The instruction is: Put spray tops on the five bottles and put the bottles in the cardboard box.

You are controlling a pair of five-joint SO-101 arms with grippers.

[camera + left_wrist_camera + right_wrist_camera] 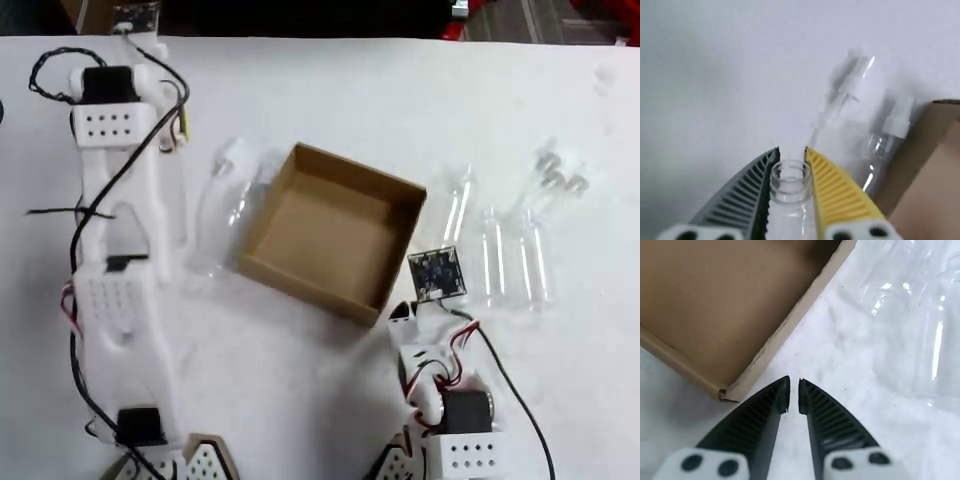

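Note:
My left gripper (791, 150) is shut on the neck of a clear bottle (790, 185) whose mouth is open and carries no top. Beyond it two clear bottles with white spray tops (855, 95) lie on the white table beside the cardboard box (925, 165). From above, these topped bottles (225, 200) lie left of the open box (300, 282), with the left gripper (176, 132) close by. Right of the box lie three uncapped bottles (495, 255) and loose spray tops (560, 170). My right gripper (794, 385) is shut on nothing, just off the box's near right corner (735, 390).
The left arm (115, 250) stretches along the table's left side, trailing black cables (50, 60). The right arm's camera board (437, 272) sits between the box and the uncapped bottles (920, 315). Bare white table lies behind the box.

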